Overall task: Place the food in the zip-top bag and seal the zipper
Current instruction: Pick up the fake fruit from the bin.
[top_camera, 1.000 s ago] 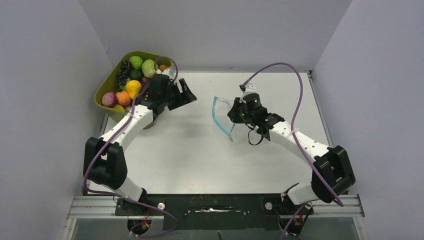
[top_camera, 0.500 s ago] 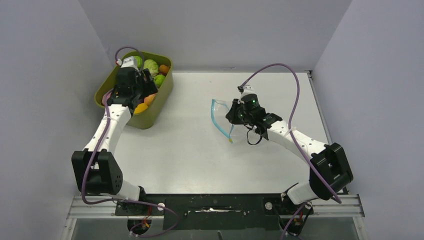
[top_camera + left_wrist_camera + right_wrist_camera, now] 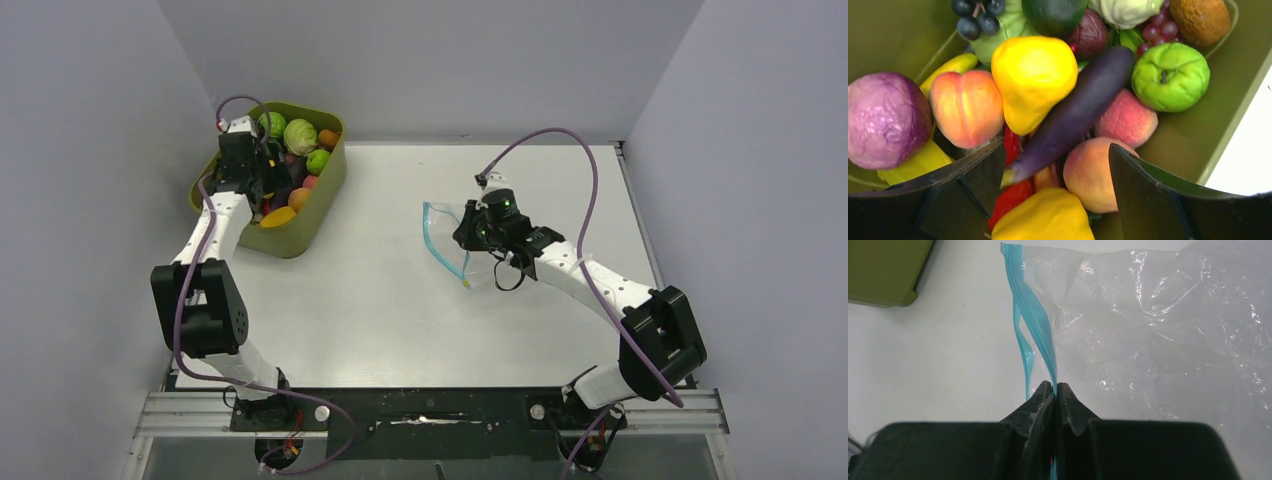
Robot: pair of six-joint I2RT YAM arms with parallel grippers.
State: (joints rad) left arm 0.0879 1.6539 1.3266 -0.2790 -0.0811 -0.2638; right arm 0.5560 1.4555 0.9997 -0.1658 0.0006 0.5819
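Note:
The food lies heaped in the olive tub [image 3: 325, 180]. In the left wrist view I see a yellow pear [image 3: 1033, 75], a purple eggplant [image 3: 1073, 112], peaches [image 3: 967, 107] [image 3: 1090, 172], a green apple [image 3: 1170, 75] and a yellow pepper [image 3: 1045, 217]. My left gripper [image 3: 1055, 177] [image 3: 262, 190] is open over the pile, its fingers either side of the eggplant tip and a peach. My right gripper [image 3: 1054, 386] [image 3: 468, 235] is shut on one teal zipper [image 3: 1035, 315] lip of the clear zip-top bag [image 3: 1158, 325] [image 3: 448, 228], holding the mouth apart.
The tub stands at the table's far left corner against the left wall. The white tabletop [image 3: 380, 290] runs between tub and bag. Purple cables loop above both arms. The tub's corner [image 3: 888, 270] shows in the right wrist view.
My left arm has swung from the tub's right edge to over the fruit. The right gripper and bag have hardly moved.

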